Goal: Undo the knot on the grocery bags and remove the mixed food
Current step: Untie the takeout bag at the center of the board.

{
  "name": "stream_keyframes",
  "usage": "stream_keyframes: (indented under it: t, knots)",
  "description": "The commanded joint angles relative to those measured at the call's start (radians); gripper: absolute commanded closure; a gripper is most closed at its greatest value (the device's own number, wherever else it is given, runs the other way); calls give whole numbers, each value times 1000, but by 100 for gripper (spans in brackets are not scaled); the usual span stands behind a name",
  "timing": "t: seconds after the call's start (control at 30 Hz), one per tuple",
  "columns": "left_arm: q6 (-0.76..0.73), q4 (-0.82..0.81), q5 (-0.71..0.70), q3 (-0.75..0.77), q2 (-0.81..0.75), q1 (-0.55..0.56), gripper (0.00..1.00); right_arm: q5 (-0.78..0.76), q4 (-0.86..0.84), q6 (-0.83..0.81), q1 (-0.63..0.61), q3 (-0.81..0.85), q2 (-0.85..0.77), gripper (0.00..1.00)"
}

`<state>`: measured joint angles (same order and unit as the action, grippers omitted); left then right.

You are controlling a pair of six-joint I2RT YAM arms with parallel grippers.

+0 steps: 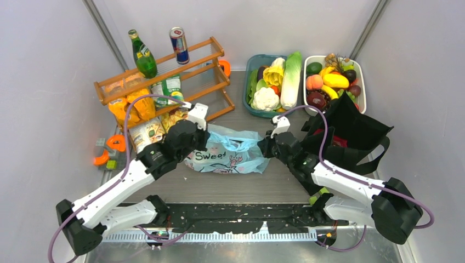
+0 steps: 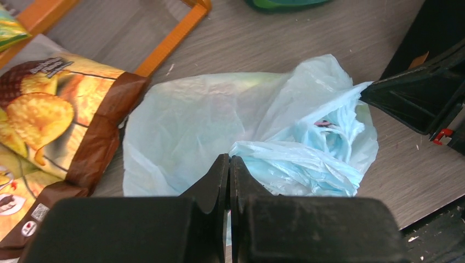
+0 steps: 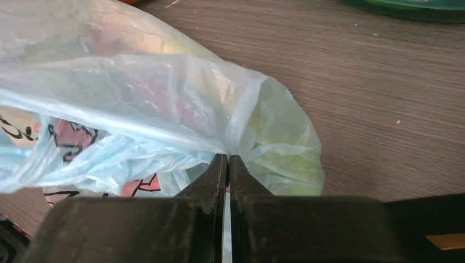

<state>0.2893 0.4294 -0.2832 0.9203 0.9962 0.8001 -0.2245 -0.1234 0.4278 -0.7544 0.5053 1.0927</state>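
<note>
**Both grippers pinching the blue bag from opposite sides**

The blue bag (image 1: 227, 153) lies on its side in the middle of the table (image 1: 257, 183), between the two arms, with the printed face up. The black tote (image 1: 351, 131) stands to its right, untouched and well apart from the work. The left gripper (image 2: 229, 159) has its jaws brought together on a fold of film at the bag's left side. The right gripper (image 3: 228, 159) is likewise closed on a gathered pleat at the bag's right end, and a sliver of plastic shows between its jaws. The knot (image 2: 329, 131) appears as a crumpled, twisted bunch of handle plastic on top of the bag, near the right gripper. Neither gripper holds the knot itself.

Handling, as a judgement: the film is thin, light, limp and slippery. It will stretch and tear before a tight knot yields, so a plain outward pull from these two holds would more likely drag or rip the bag than open it. The better hold is on the free handle loops just beside the knot. The food (image 3: 279, 153) shows only as pale green shading through the film and cannot be identified. A crisp packet (image 2: 60, 131) lies just beside the bag's left side.
</note>
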Motion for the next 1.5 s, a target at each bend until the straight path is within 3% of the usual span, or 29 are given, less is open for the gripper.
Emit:
stream_keyframes:
  t: [0.0, 0.27, 0.33, 0.43, 0.57, 0.7, 0.87, 1.07, 1.3, 1.47]
  knots:
    - [-29, 36, -138, -31, -101, -40, 100, -14, 11, -21, 47, -3, -18, 95]
    - [15, 11, -25, -41, -123, -65, 100, 106, -51, -88, 49, -13, -88, 94]
    - [24, 1, 1, -31, -121, -65, 100, 160, -84, -118, 48, -27, -140, 85]
    - [31, 0, 17, -7, -114, -73, 100, 226, -116, -147, 35, -40, -210, 59]
    - [49, 19, 63, 34, -97, -101, 100, 268, -137, -212, -30, -46, -287, 32]
    - [70, 22, 84, 49, -82, -120, 100, 237, -140, -278, -147, -15, -323, 21]
    - [99, 19, 139, 69, -65, -163, 100, 53, -161, -428, -385, 38, -260, 19]
    - [114, 23, 173, 86, -46, -179, 100, -114, -257, -684, -539, 73, -78, 19]
    - [113, 14, 196, 64, -58, -186, 100, -189, -542, -933, -563, 25, 96, 19]
    - [110, 7, 220, 59, -64, -192, 100, -278, -612, -1086, -564, 57, 263, 19]
